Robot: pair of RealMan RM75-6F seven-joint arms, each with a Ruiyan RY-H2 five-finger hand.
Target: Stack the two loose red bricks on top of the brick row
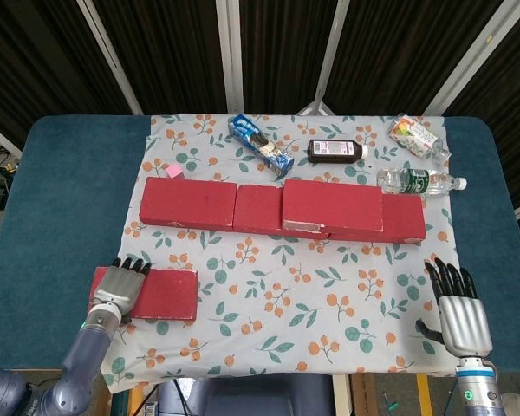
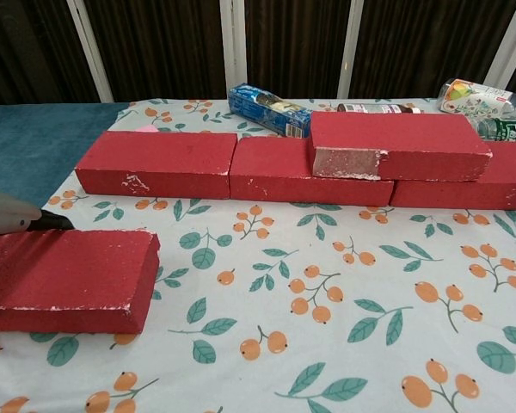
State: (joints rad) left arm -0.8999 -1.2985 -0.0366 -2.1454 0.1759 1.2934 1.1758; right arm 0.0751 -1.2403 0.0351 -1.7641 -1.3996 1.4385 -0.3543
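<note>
The worktop (image 1: 61,199) carries a floral cloth (image 1: 286,295) on which the brick row (image 1: 199,206) runs left to right across the middle. One red brick, the stacked brick (image 1: 332,205), already lies on top of the row toward its right portion; in the chest view its chipped white front face overhangs the joint below. The loose brick (image 1: 160,295) lies flat on the cloth at the near left, well apart from the row. The left hand (image 1: 118,288) rests over the left end of the loose brick, with its dark fingers (image 1: 130,264) extended past the far edge; the chest view shows only a sliver of this hand at the left border, so a firm grip on the brick cannot be confirmed, though the fingers appear laid along it rather than clamped around it. The right hand (image 1: 458,312) sits at the near right of the cloth, palm down, fingers straight and slightly apart, holding nothing. Behind the row lie a blue snack pack (image 1: 260,146), a dark bottle (image 1: 336,151), a clear water bottle (image 1: 420,182) and a clear plastic bottle with a fruit label. A small pink cube (image 1: 172,172) sits just behind the left end of the row.
</note>
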